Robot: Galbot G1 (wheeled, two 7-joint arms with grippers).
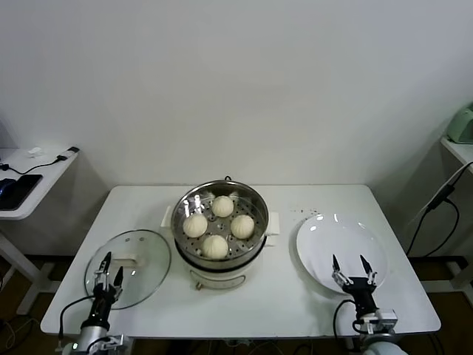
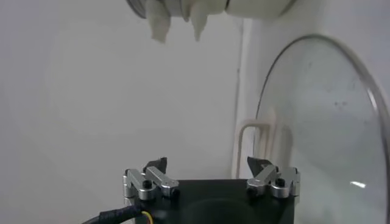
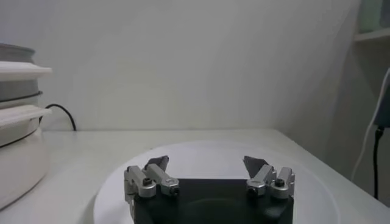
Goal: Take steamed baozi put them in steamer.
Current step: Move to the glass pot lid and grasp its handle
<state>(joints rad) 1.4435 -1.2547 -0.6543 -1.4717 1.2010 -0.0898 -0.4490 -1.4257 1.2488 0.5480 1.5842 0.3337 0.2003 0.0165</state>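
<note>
Several cream-white steamed baozi lie on the perforated tray inside the shiny steel steamer at the table's middle. My left gripper stands open and empty at the near left, over the front edge of the glass lid. In the left wrist view the left gripper faces the lid and its white knob. My right gripper is open and empty at the near right, over the front part of the bare white plate. The right wrist view has the right gripper above the plate, with the steamer's side beyond.
A side desk with a dark device and cable stands at the far left. A shelf with a cable hanging from it is at the far right. The white table ends just in front of both grippers.
</note>
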